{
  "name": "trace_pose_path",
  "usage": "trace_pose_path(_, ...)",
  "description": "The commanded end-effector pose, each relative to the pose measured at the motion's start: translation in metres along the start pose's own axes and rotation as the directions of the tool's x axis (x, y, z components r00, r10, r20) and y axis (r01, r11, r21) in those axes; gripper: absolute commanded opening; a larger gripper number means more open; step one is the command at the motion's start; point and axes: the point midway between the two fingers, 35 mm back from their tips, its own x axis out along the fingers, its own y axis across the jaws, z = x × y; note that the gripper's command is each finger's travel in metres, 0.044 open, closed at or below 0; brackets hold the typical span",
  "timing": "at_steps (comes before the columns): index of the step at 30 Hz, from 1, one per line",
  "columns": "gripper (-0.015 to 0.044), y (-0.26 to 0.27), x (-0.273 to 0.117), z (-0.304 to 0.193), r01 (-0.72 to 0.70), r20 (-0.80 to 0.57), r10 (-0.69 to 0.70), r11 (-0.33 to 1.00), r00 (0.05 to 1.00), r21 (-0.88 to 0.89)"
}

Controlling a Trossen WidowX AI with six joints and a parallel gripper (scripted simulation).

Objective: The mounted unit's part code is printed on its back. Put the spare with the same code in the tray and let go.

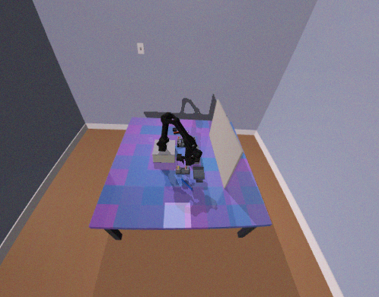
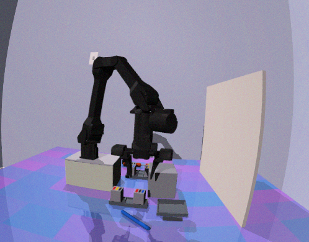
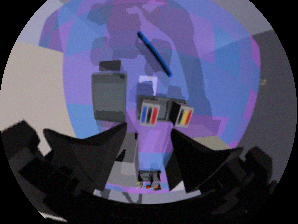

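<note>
The near dark holder (image 2: 128, 203) (image 3: 161, 107) bears two grey striped blocks. One spare block (image 2: 139, 197) (image 3: 149, 113) has red, black and blue stripes. The other spare block (image 2: 116, 195) (image 3: 183, 115) has red, yellow and a dark stripe. The shallow dark grey tray (image 1: 199, 173) (image 2: 172, 208) (image 3: 109, 97) holds nothing. My gripper (image 2: 140, 178) (image 3: 149, 128) is open and empty, pointing down behind the near holder and above the table. A rear holder (image 1: 182, 142) (image 2: 139, 175) with striped blocks stands beyond it. I cannot make out the mounted unit or its back code.
A grey box (image 2: 164, 184) (image 3: 121, 171) stands close beside my fingers, behind the tray. A blue stick (image 1: 186, 184) (image 2: 136, 219) (image 3: 155, 54) lies in front. A tall beige panel (image 1: 225, 148) (image 2: 232, 136) stands at the right. The arm's pale base box (image 1: 164, 157) (image 2: 89, 174) is at the left.
</note>
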Motion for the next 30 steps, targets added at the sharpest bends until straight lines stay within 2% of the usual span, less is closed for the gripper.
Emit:
trace_pose_path(1,0.0300,-0.001,0.002,0.000,0.002,0.002,-0.002,1.000,1.000,0.007)
trace_pose_path(30,0.0300,0.002,0.049,0.002,0.002,0.002,-0.003,1.000,1.000,0.007)
